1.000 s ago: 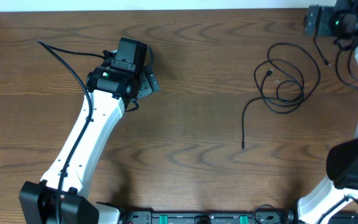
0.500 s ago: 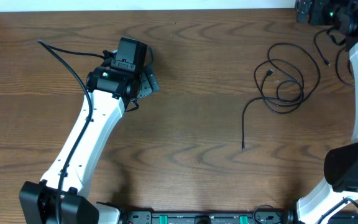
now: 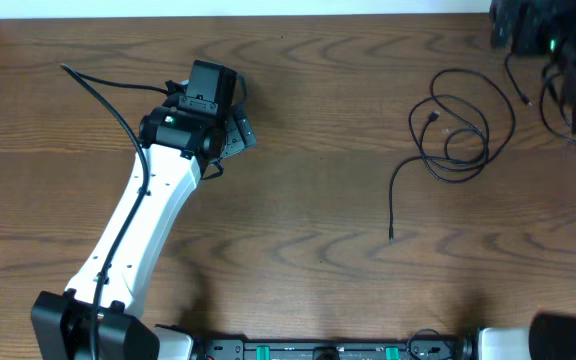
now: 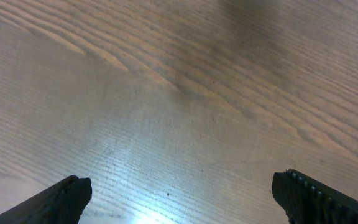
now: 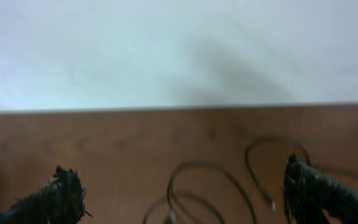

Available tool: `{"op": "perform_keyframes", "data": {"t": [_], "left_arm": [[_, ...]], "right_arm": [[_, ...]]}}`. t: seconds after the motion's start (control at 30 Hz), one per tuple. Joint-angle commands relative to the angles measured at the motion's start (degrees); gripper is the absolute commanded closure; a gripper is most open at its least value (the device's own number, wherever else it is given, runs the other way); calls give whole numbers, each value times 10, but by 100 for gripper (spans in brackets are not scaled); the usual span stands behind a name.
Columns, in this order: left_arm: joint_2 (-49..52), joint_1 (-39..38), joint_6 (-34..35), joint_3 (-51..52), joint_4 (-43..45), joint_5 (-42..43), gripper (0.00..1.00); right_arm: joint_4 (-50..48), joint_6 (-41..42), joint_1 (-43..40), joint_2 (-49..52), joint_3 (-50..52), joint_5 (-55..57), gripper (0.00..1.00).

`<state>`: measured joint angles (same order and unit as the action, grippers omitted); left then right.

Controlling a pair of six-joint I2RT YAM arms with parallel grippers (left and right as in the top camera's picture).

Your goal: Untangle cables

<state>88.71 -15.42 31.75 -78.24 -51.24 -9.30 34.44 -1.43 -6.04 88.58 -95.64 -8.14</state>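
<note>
One cable is gathered in a loose, overlapping coil on the right half of the table, with a small plug end lying inside the loops; another lies apart to its right. One black tail is led out of the coil's lower left side, and its long axis runs almost straight toward the robot's base side, ending in a free tip on bare wood.

The right gripper is held high at the far right corner, tilted so that a white wall fills the upper part of its view. Its fingers are spread wide and nothing is pinched between them. From this gripper the coil lies nearer the base and toward the robot's left — in the wrist view its loops are seen low in the frame, between the two fingertips.

The left gripper is parked over bare wood on the left half, well apart from the coil. Its fingers are likewise spread, with nothing held.

The right arm is clearly the nearer one, so the first reach is judged to be its own: a descent toward the coil or the free tail. The tail, lying clear of the loops, is judged the easier strand to take.

No container is seen in any view — the cords lie directly on the wood.
</note>
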Motion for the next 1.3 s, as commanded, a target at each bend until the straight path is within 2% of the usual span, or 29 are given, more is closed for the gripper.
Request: {"op": "perform_keyframes", "data": {"t": [0.0, 0.23, 0.4, 0.8, 1.27], "left_arm": [[-7, 2, 7, -4, -2, -2, 0], [-7, 2, 7, -4, -2, -2, 0], [-7, 2, 7, -4, -1, -2, 0], [-7, 2, 7, -4, -2, -2, 0], [-7, 2, 7, -4, -2, -2, 0]], "right_arm": [[-54, -21, 2, -88, 134, 0, 1], [-188, -21, 3, -250, 346, -30, 1], [-201, -21, 3, -355, 400, -85, 1], [-123, -18, 2, -586, 414, -193, 1], [-38, -21, -26, -728, 414, -228, 1]]}}
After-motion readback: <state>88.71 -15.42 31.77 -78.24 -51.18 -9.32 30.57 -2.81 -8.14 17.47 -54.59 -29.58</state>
